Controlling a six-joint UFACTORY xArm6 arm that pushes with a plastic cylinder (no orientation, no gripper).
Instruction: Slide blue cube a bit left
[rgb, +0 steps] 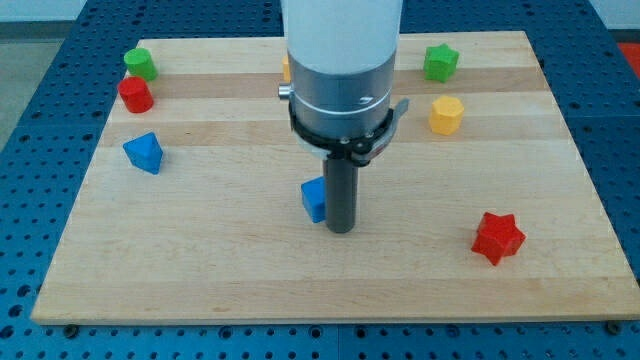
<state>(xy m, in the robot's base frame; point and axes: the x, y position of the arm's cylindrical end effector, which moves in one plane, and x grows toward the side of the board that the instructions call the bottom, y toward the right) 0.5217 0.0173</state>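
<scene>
Wooden board (200, 260) on blue perforated table, my tip (342, 230) touching blue cube (315, 199)'s right side, no gripper fitted.

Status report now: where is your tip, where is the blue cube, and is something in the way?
My tip against blue cube, on its right side. Board bare to its left.

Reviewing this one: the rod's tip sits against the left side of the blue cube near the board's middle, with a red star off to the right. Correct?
Not quite. In the camera view my tip sits against the right side of the blue cube, not the left. The red star is indeed off to the view's right.
</scene>
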